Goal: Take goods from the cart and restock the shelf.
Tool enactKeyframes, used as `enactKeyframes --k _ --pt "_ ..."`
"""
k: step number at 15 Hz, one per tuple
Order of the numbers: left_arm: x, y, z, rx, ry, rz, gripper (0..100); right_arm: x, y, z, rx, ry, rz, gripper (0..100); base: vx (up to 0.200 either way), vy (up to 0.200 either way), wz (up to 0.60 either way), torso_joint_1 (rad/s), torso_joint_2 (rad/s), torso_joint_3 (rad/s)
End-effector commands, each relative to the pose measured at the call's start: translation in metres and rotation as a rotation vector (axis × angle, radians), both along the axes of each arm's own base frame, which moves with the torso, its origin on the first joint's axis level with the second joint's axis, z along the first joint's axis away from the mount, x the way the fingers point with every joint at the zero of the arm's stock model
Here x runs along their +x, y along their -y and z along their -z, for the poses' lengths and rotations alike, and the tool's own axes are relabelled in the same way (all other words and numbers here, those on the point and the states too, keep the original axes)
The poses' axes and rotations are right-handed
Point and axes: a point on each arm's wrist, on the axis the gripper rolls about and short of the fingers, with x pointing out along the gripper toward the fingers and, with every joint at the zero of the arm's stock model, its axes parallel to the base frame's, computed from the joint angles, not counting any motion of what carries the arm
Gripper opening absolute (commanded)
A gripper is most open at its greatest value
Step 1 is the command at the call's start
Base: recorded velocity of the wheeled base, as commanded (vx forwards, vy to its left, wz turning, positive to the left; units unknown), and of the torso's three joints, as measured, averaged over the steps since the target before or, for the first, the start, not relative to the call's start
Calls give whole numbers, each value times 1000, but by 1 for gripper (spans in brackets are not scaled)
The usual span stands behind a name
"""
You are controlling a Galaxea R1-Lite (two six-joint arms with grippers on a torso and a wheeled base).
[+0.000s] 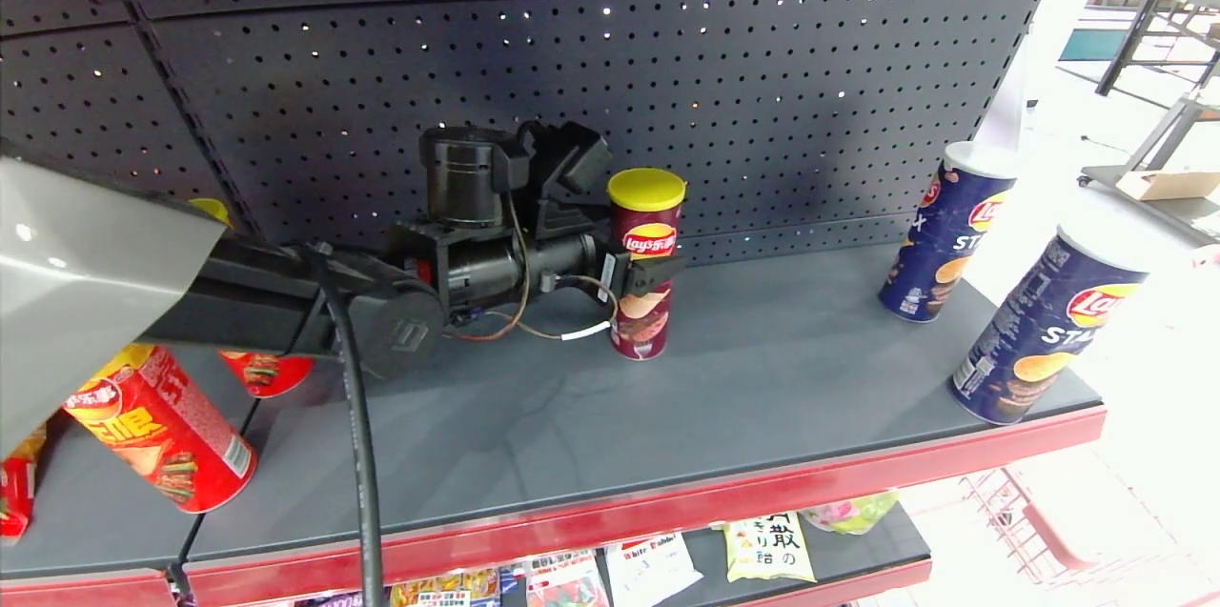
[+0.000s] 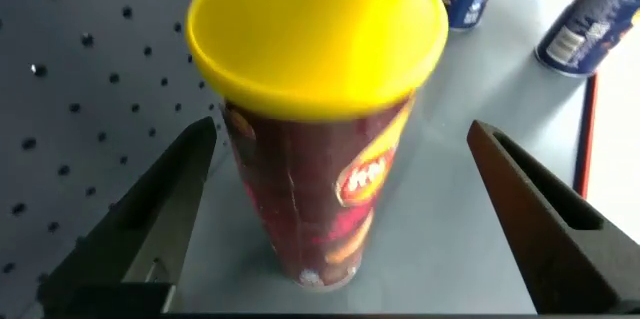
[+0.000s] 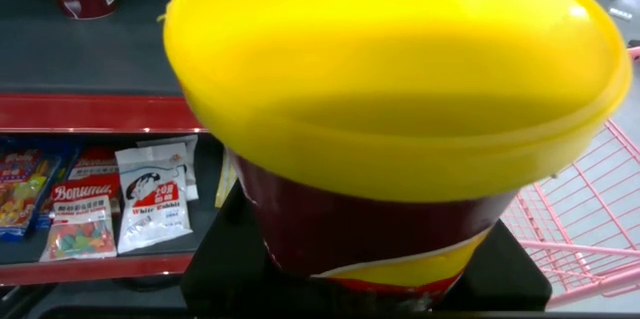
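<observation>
1. One grasp looks imminent: the left end effector [image 2: 340,139] sits open, jaws apart on either side of the maroon can [image 1: 646,254], mid-shelf [image 1: 782,369] near the rear edge.
2. Next move, likely: close the jaws without tipping it.
3. The can's long axis is vertical, yellow lid up.
4. The right end effector [image 3: 380,279] seems clenched on a second can [image 3: 390,89] beside the cart [image 3: 590,219].

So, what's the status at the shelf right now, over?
Left tool open, straddling the upright maroon can on the shelf. Right tool holding a second yellow-lidded can. Blue cans stand apart, rightward.
</observation>
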Motion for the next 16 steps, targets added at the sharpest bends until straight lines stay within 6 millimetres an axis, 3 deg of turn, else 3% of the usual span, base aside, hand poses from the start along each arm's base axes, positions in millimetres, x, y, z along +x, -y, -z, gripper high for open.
enactKeyframes --k 1,10,11,16 --pt "7 4 0 -6 10 0 100 0 0 0 -1 -3 -1 0 0 0 0 0 0 0" --pt "22 18 8 -13 20 9 100 1 0 -2 -3 -6 1 0 0 0 0 0 0 0" --pt "22 19 9 -12 19 9 0 1 0 -2 -3 -8 1 0 0 0 0 0 0 0" --pt "21 19 13 -7 6 10 0 1 0 -1 -3 -8 1 0 0 0 0 0 0 0"
